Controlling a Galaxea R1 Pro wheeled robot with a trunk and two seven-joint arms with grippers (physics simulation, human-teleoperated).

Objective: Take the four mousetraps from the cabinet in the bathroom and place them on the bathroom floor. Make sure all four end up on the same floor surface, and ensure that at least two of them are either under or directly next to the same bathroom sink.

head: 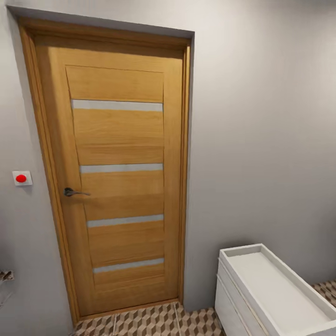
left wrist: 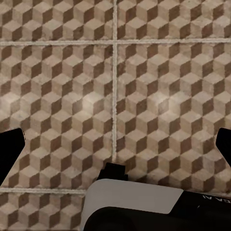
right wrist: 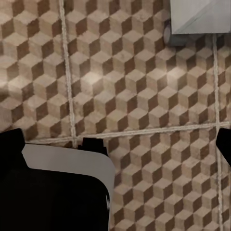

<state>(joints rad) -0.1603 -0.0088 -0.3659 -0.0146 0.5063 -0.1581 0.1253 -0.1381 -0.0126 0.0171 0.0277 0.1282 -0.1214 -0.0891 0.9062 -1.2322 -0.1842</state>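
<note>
So we're parked in front of a closed wooden door (head: 116, 182), light oak colour with four pale horizontal strips across it and a dark lever handle (head: 73, 192) on its left side. Grey walls on both sides. On the wall left of the door there's a small white plate with a red button (head: 21, 178).

Down in the lower right corner of the head view we've got a white cabinet with a shallow, raised-rim top like a tray and drawer lines on the front. It stands close to the wall just right of the door frame.

The bathroom floor (head: 154, 322) with the brown, beige and white cube pattern shows at the foot of the door and again past the far side of the cabinet.

Both wrist cameras look straight down at those same tiles (left wrist: 115, 96), pale grout lines crossing them. The left pincer (left wrist: 115, 149) has its dark fingertips (left wrist: 9, 149) way out at the picture's edges, so spread wide, nothing between them. Same for the right pincer (right wrist: 115, 144): fingertips (right wrist: 10, 144) far apart, nothing held. In the right wrist view there's a corner of something pale grey-white (right wrist: 199, 17) above the floor; can't tell what it is.
</note>
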